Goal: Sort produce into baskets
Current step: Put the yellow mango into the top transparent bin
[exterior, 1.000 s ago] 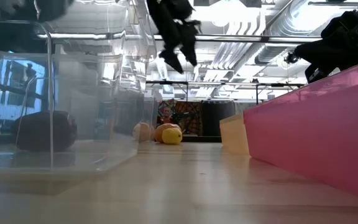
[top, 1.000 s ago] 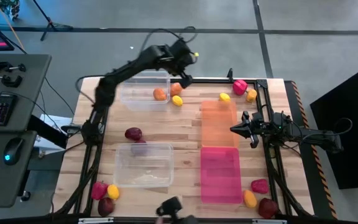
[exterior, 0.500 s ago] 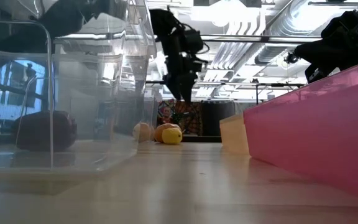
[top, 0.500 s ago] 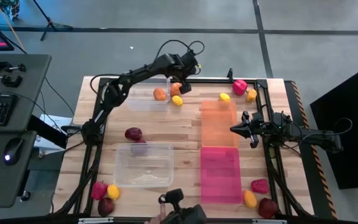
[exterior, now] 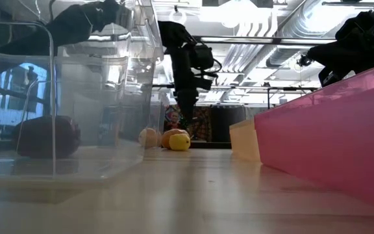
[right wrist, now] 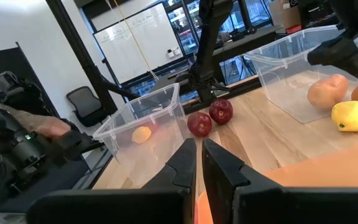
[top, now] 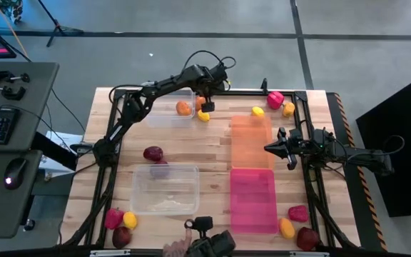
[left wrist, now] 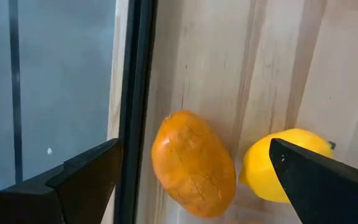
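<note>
My left gripper (top: pixel 206 102) is open and hangs over an orange piece (left wrist: pixel 193 163) and a yellow piece (left wrist: pixel 284 165), which lie on the table beside the far clear bin (top: pixel 164 114). Its fingers stand on either side of the orange piece without touching it. In the low view the left gripper (exterior: pixel 185 117) hangs above both pieces (exterior: pixel 174 138). Another orange piece (top: pixel 183 108) lies in that bin. My right gripper (top: pixel 271 148) is shut and empty beside the orange bin (top: pixel 252 143); it also shows in its wrist view (right wrist: pixel 198 163).
A near clear bin (top: pixel 164 203) and a pink bin (top: pixel 252 200) stand toward the near edge. Loose produce lies at the far right (top: pixel 275 99), near right (top: pixel 298 213), near left (top: pixel 122 227) and mid-left (top: pixel 153 153). A person's hand (top: pixel 180 248) with a dark device shows at the near edge.
My left gripper has come down from high above the far edge toward the orange and yellow pieces beside the far clear bin. The person's hand with the device has moved along the near edge.
</note>
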Tool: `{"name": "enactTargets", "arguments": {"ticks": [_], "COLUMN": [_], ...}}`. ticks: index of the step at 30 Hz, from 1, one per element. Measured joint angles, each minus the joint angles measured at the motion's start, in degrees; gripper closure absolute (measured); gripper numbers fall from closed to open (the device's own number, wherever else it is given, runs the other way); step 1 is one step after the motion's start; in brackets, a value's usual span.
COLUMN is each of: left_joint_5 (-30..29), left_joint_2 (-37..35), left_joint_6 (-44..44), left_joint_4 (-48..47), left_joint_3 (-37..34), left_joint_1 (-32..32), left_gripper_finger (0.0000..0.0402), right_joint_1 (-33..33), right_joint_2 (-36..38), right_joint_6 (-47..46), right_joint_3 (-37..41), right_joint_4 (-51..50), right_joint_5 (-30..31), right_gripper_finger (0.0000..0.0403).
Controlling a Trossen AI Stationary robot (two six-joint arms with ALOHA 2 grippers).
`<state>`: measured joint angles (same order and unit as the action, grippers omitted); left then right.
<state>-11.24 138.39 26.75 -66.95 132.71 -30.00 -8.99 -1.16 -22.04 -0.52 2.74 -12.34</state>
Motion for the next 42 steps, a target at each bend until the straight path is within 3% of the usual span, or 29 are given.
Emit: {"name": "enactTargets", "arguments": {"ticks": [15,28,33,37,42], "left_joint_5": [-1.2,-2.2,0.7,0.5,0.1], "left_joint_2": [2.4,2.8,2.8,2.7,2.7], "left_joint_6": [-2.5,-2.6,-2.7,-4.1,-4.1], "left_joint_4": [-2.5,-2.0,-0.3,0.0,-0.2], "left_joint_3": [-0.1,-4.5,-4.5,-4.5,-4.5], "left_joint_1": [-1.5,-1.2,-1.4,-1.5,-1.5], "left_gripper_finger": [0.0011,0.0011,0.0013,0.0036,0.0115], "right_joint_1": [0.0,0.0,0.0,0.0,0.0], "right_joint_2": [0.0,0.0,0.0,0.0,0.0], "right_joint_6": [0.0,0.0,0.0,0.0,0.0], "right_joint_3": [0.0,0.0,0.0,0.0,0.0], "right_joint_4": [0.0,0.0,0.0,0.0,0.0], "right_joint_5": [0.0,0.0,0.0,0.0,0.0], "right_gripper_finger": [0.0386,0.0386,0.0386,0.0386,0.0386]}}
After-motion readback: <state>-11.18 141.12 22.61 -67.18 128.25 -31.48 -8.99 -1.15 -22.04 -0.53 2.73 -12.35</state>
